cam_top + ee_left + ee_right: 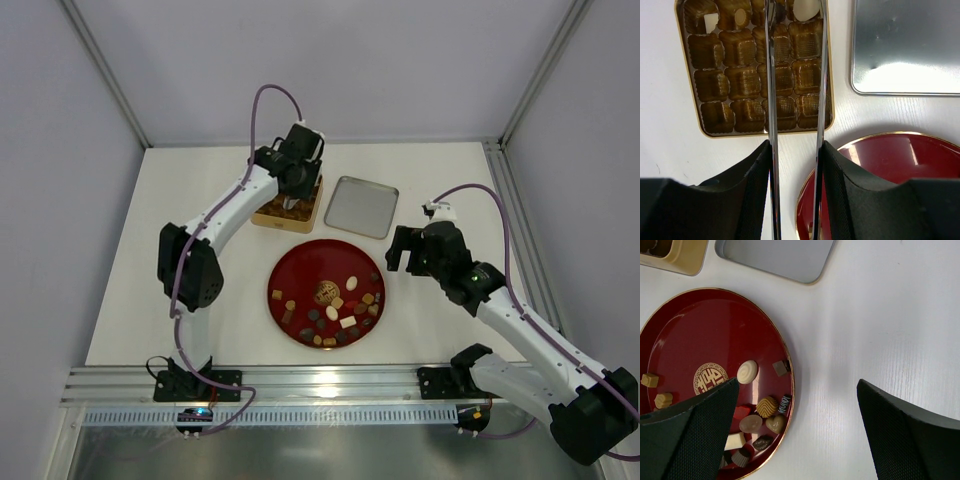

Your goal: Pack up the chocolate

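Directly under the left tool lies the tin, its brown tray of square cups mostly bare. The tool's thin fingers reach over the tin's far row and stand apart, wider than the cream piece lying in a cup between their tips. The piece sits close to one finger and clear of the other, so this tool is open and grips nothing. Left of the fingers, two more pieces rest in cups of that same row.

Just right of this tool the lid lies silver side up on the worktop, beside the tin and apart from it. Behind the tool, toward the arm bases, is the plate.

Most of the chocolate is on the plate, gathered mainly in the part nearest the arm bases. The right tool hangs over the worktop at the plate's right rim, jaws spread wide and holding nothing.
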Controlling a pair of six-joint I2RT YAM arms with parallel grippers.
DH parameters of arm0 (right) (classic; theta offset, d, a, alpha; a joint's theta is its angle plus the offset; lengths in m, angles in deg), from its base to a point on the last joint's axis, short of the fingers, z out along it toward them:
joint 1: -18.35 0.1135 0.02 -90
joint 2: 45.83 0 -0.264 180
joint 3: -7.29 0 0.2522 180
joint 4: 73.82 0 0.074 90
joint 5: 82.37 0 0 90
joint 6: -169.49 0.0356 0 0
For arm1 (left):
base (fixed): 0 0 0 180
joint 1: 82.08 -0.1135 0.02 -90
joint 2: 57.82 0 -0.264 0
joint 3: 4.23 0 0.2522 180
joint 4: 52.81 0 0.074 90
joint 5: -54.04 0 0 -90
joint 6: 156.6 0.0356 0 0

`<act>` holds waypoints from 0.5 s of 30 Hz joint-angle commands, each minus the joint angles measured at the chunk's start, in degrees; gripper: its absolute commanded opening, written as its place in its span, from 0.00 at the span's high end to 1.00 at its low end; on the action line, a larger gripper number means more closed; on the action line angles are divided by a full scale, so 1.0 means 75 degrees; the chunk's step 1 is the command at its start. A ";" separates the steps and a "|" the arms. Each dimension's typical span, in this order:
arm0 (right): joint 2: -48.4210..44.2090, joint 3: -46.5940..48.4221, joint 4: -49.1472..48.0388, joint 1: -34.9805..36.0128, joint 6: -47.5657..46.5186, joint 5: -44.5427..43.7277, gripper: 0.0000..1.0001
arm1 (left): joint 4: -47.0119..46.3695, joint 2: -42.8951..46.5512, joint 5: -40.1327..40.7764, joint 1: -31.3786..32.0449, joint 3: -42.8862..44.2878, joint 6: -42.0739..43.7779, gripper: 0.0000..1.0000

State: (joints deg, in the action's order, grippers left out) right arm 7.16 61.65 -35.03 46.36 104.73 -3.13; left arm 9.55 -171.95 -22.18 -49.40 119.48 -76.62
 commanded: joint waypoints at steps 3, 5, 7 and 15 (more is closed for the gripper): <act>-0.0105 0.0083 -0.0197 -0.0031 -0.0048 -0.0030 0.00 | 0.0176 0.1141 -0.0126 -0.0022 0.0188 -0.0187 0.56; -0.0093 0.0083 -0.0221 -0.0031 -0.0060 -0.0053 0.00 | 0.0176 0.1631 -0.0337 0.0013 -0.0208 -0.0351 0.56; -0.0081 0.0095 -0.0244 -0.0031 -0.0060 -0.0065 0.00 | 0.0165 0.1961 -0.0501 0.0094 -0.0549 -0.0433 0.57; 0.0001 0.0270 -0.0233 -0.0067 -0.0142 -0.0018 0.00 | 0.0352 0.3824 -0.0584 0.1089 -0.2506 -0.0925 0.57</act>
State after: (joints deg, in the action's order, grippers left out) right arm 7.18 61.65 -35.13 46.23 104.68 -3.11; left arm 11.32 -146.72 -25.55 -44.30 104.21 -81.43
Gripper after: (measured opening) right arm 0.996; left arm 0.438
